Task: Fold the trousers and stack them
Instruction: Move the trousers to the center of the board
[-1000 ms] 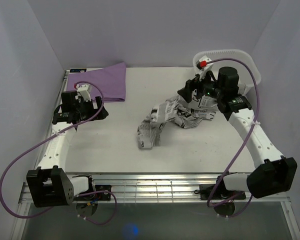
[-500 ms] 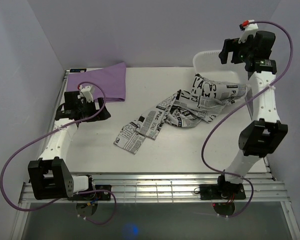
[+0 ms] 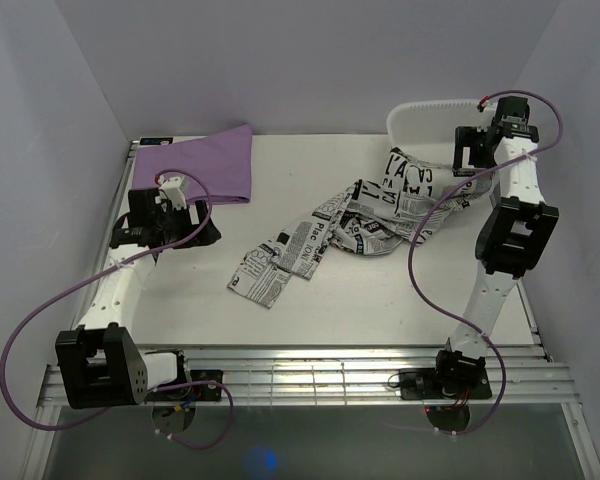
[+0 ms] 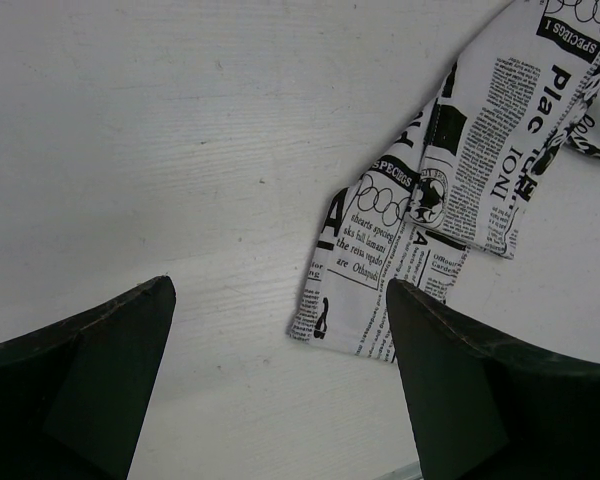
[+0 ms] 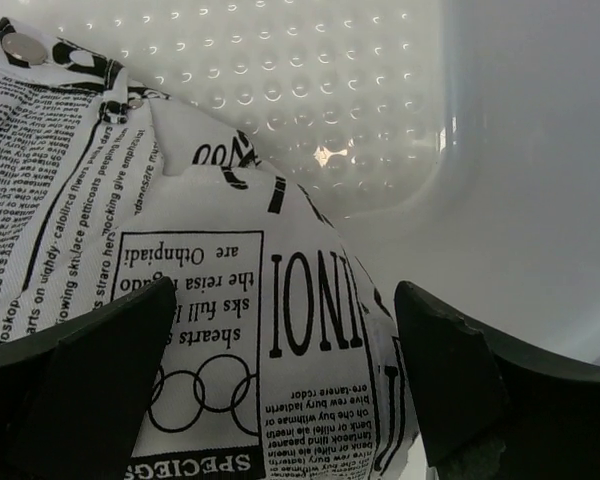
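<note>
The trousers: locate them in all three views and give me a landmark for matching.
Top external: the trousers run diagonally across the table up into the white basket.
Left wrist: the trousers show one leg end, upper right, on the table.
Right wrist: the trousers fill the left and lower centre, inside the white basket.
Landmark: the white basket links top and right wrist; the table links top and left wrist.

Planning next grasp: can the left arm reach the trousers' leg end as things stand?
Likely yes: left hand is open, and the trousers lie flat on bare table just ahead, nothing between.
</note>
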